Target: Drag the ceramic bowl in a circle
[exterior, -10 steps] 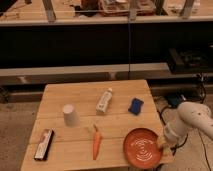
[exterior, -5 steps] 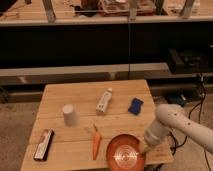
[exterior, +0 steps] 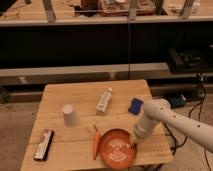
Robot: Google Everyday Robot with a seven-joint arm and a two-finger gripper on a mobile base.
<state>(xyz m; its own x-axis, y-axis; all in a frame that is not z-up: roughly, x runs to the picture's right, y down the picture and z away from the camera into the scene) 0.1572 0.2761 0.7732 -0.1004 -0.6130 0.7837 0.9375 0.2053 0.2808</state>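
The gripper (exterior: 135, 143) is at the right rim of the ceramic bowl (exterior: 116, 149), near the table's (exterior: 75, 96) front edge; whether it grips, I cannot tell. The dragging seems under way, not finished.

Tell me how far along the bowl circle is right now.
Done: contact is made, and over the last second the ceramic bowl has slid left in view from the front right corner of the table. In hand: the tool sits at the bowl's right rim; the bowl now lies beside the carrot. Left: most of the circle, as only a leftward stretch shows.
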